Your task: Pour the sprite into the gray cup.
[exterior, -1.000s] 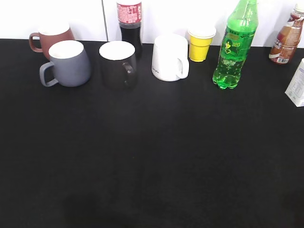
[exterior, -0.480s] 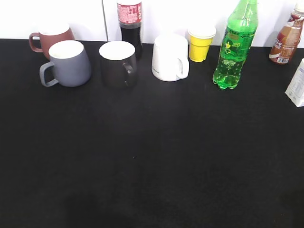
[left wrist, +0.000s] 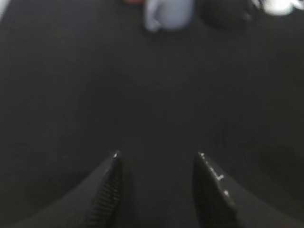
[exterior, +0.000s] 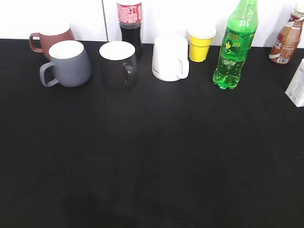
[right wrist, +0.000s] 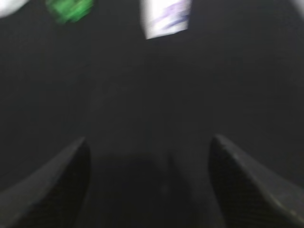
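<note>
The sprite (exterior: 236,45), a tall bright-green bottle, stands upright at the back right of the black table (exterior: 152,156). It shows as a green blur in the right wrist view (right wrist: 70,9). The gray cup (exterior: 69,63) stands upright at the back left, handle to the left. It is a pale blur in the left wrist view (left wrist: 168,13). My left gripper (left wrist: 159,154) is open and empty over bare table. My right gripper (right wrist: 148,140) is open and empty over bare table. Neither gripper shows in the exterior view.
A reddish-brown mug (exterior: 50,37) stands behind the gray cup. A black mug (exterior: 118,63), a cola bottle (exterior: 129,23), a white mug (exterior: 169,57) and a yellow cup (exterior: 200,43) line the back. A brown bottle (exterior: 287,38) and a white carton (exterior: 297,85) stand at the right edge.
</note>
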`<state>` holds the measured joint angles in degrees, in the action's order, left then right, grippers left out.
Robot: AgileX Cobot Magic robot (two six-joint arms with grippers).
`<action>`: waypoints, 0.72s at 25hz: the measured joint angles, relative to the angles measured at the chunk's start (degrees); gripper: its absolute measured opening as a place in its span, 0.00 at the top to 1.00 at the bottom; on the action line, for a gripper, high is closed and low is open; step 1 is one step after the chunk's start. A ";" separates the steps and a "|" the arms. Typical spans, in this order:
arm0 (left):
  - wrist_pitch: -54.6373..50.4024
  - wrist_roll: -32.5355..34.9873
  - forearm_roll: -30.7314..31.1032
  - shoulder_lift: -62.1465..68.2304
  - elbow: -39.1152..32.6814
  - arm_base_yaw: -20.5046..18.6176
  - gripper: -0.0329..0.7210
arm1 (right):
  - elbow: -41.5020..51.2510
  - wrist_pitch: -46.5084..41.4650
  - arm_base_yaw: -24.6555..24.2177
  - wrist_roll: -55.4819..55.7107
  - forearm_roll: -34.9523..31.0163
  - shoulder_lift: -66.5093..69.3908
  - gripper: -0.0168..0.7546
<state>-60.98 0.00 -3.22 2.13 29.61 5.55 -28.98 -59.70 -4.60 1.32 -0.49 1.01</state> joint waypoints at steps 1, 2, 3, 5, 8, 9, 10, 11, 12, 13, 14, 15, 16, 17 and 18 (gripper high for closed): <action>0.00 0.00 0.00 -1.99 0.00 -0.50 0.47 | 0.01 0.00 -1.11 0.00 0.00 -1.26 0.22; 0.00 0.00 0.00 -2.48 0.00 -1.08 0.47 | 0.01 0.00 -1.18 0.00 0.00 -1.35 0.22; 0.00 0.00 0.00 -2.53 0.00 -1.19 0.47 | 0.01 0.00 -1.18 0.00 0.00 -1.41 0.22; 0.00 0.00 -0.02 -2.53 0.00 -1.25 0.47 | 0.01 0.00 -1.29 0.00 0.00 -1.45 0.22; 0.00 0.00 -0.07 -2.53 0.00 -1.67 0.47 | 0.01 0.00 -1.29 0.00 0.00 -1.52 0.22; 0.00 0.00 -0.07 -2.53 0.00 -2.04 0.47 | 0.01 0.00 -1.29 0.00 0.00 -1.52 0.22; 0.00 0.00 -0.07 -2.53 0.00 -2.12 0.47 | 0.01 0.00 -1.29 0.00 0.00 -1.52 0.22; 0.00 0.00 -0.07 -2.53 0.00 -2.12 0.47 | 0.01 0.00 -1.29 0.00 0.00 -1.52 0.22; 0.00 0.00 -0.07 -2.53 0.00 -2.12 0.47 | 0.01 0.00 -1.29 0.00 0.00 -1.52 0.22; 0.00 0.00 -0.07 -2.53 0.00 -2.12 0.47 | 0.01 0.00 -1.29 0.00 0.00 -1.52 0.22; 0.00 0.00 -0.07 -2.53 0.00 -2.12 0.47 | 0.01 0.00 -1.29 0.00 0.00 -1.52 0.22; 0.00 0.00 -0.07 -2.53 0.00 -2.12 0.47 | 0.01 0.00 -1.29 0.00 0.00 -1.52 0.22; 0.00 0.00 -0.07 -2.53 0.00 -2.12 0.47 | 0.01 0.00 -1.29 0.00 0.00 -1.52 0.22; 0.00 0.00 -0.07 -2.53 0.00 -2.12 0.47 | 0.01 0.00 -1.29 0.00 0.00 -1.52 0.22; 0.00 0.00 -0.07 -2.53 0.00 -2.12 0.47 | 0.01 0.00 -1.29 0.00 0.00 -1.52 0.22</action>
<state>-60.98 0.00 -3.29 -0.40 29.61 3.42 -28.97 -59.70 -5.89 1.32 -0.49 -0.51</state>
